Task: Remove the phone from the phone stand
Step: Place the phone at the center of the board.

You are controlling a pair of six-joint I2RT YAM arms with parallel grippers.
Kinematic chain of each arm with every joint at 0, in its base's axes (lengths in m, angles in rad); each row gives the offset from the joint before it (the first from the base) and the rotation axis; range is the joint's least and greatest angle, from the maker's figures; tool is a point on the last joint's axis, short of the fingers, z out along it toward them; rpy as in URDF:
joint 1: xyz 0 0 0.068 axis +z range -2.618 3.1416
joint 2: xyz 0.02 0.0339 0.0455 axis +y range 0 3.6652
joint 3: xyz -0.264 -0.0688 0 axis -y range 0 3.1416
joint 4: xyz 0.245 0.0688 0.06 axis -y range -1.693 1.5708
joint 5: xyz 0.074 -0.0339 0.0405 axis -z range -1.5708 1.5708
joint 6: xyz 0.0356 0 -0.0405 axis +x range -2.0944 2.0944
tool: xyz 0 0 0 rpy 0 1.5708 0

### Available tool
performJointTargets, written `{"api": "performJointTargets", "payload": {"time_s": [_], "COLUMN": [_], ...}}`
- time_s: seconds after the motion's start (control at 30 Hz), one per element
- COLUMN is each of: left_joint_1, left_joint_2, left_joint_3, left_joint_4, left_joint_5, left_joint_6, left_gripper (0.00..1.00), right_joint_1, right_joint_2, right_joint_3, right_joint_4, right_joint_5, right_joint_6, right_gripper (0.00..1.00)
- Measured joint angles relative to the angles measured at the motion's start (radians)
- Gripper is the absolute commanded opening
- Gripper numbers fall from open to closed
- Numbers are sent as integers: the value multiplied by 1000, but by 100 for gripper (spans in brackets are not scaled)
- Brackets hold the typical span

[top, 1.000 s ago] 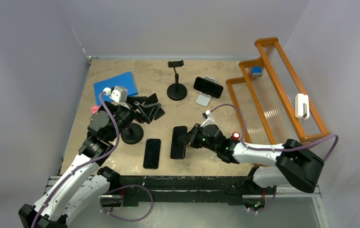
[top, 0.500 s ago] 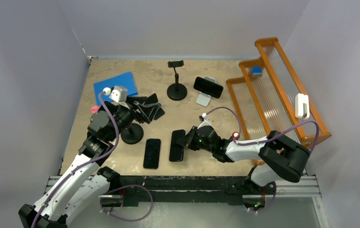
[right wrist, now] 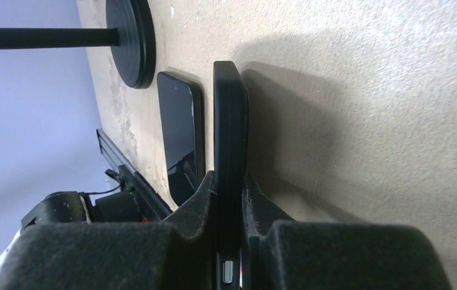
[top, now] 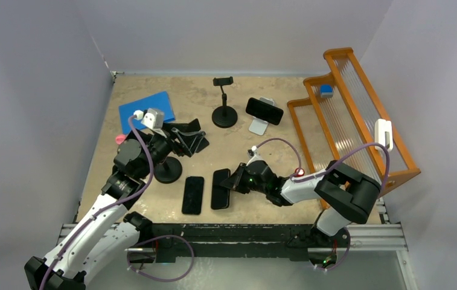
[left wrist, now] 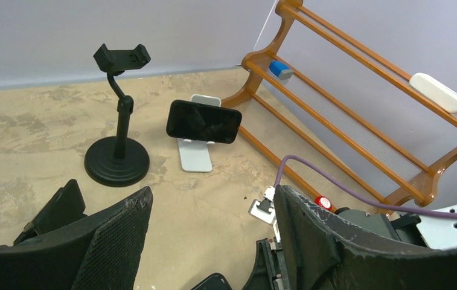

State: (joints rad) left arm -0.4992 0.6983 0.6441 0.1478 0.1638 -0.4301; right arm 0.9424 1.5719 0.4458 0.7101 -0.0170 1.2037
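My right gripper [right wrist: 229, 181] is clamped across the thin end of a black phone [right wrist: 230, 121], one finger on each face. That phone lies flat and low over the table [top: 256, 151], just beside a second phone [top: 193, 194] lying there. My left gripper [left wrist: 210, 202] hangs with jaws spread, holding nothing. Far side: a third phone [left wrist: 203, 122] sits sideways on the white stand [left wrist: 195, 158].

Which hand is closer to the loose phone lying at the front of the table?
Right. The right hand, shut on another phone, is just to the right of the loose phone. The left hand, open, hangs farther back on the table's left side.
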Motion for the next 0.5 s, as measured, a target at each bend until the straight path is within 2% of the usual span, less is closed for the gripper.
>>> {"api": "performJointTargets", "payload": {"time_s": [0.5], "left_joint_1": [0], "left_joint_2": [0], "left_joint_3": [0], "left_joint_4": [0], "left_joint_5": [5], "left_joint_6": [-5], "left_gripper": [71], "right_joint_1": [18], "right_joint_2": [88], "right_joint_3": [1], "right_joint_4": [109], "right_joint_5": [-50], "right_joint_6": [95], "right_gripper": [0]}}
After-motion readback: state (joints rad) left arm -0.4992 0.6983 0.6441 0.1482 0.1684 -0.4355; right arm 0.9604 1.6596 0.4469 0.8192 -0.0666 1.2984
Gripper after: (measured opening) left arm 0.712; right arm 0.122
